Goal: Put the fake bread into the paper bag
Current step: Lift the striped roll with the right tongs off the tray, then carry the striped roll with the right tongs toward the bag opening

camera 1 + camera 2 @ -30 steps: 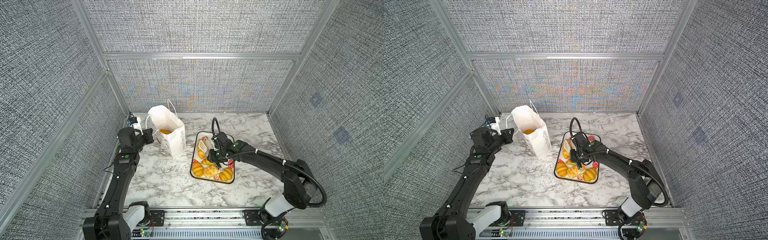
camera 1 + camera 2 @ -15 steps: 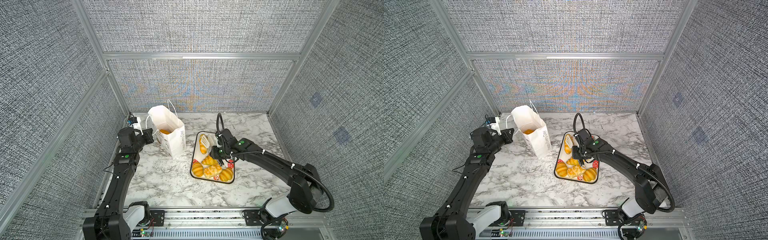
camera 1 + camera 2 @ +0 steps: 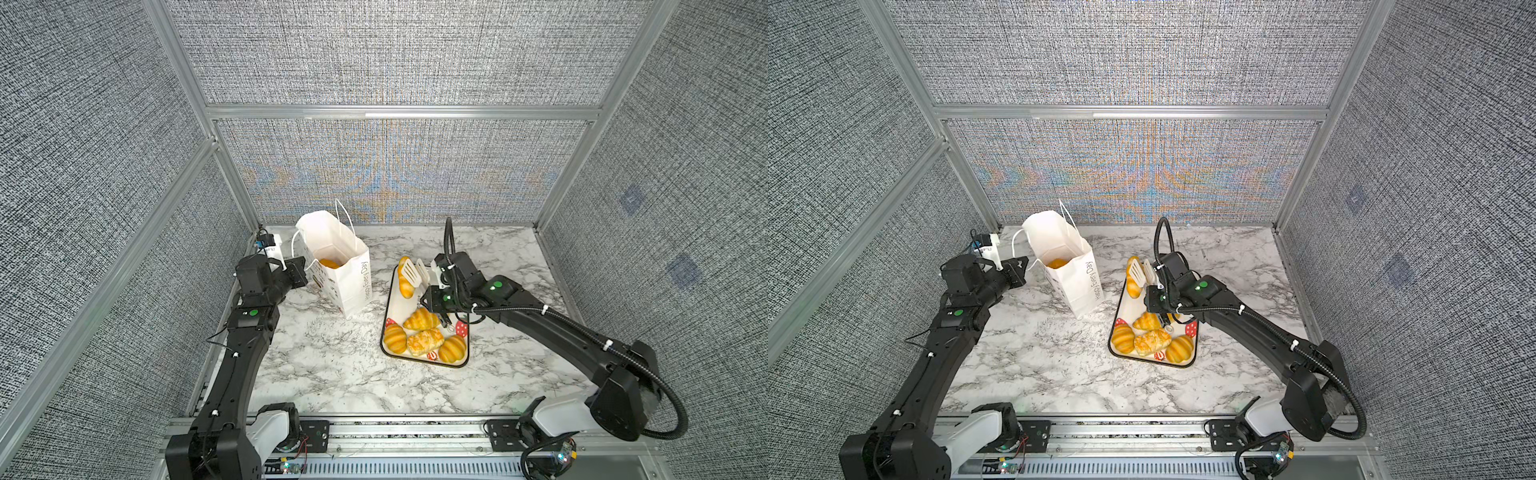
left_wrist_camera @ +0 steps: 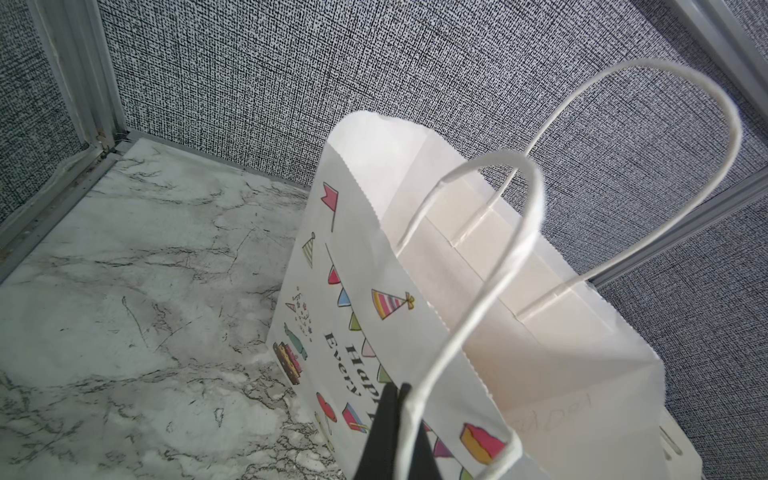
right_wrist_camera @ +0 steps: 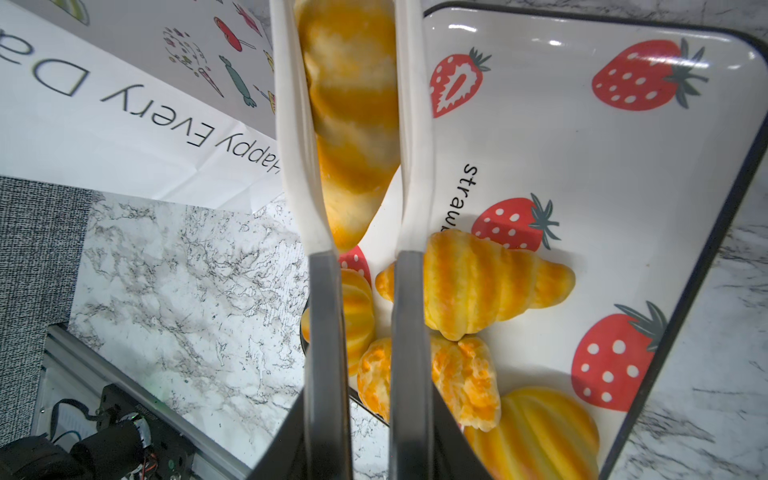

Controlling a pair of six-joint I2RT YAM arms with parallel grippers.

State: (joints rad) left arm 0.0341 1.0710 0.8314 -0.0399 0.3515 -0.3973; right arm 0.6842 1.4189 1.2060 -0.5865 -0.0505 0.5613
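The white paper bag [image 3: 345,282] [image 3: 1075,282] [image 4: 353,291] stands open at the back left with one golden piece of fake bread [image 3: 328,263] [image 3: 1057,263] inside. My left gripper [image 3: 301,270] [image 3: 1021,266] [image 4: 395,399] is shut on one of its cord handles. My right gripper [image 3: 434,299] [image 3: 1152,299] [image 5: 365,257] is shut on white slotted tongs [image 3: 411,270] [image 3: 1136,270] [image 5: 415,124]. Their blades flank the long loaf [image 3: 404,286] [image 3: 1133,286] [image 5: 353,124] at the tray's far end. A croissant [image 3: 420,320] [image 5: 478,286], a flaky pastry [image 3: 424,341] and two ridged rolls [image 3: 395,338] [image 3: 452,348] lie near the tray's front.
The strawberry-printed tray [image 3: 453,365] [image 3: 1183,365] [image 5: 582,166] lies on the marble tabletop [image 3: 332,374], just right of the bag. Grey fabric walls with aluminium posts [image 3: 232,174] close in the back and both sides. A rail [image 3: 395,428] runs along the front edge.
My right arm has swung a little to the right and the tongs have shifted toward the tray's far end, closing in around the long loaf. The left arm and bag have not moved.
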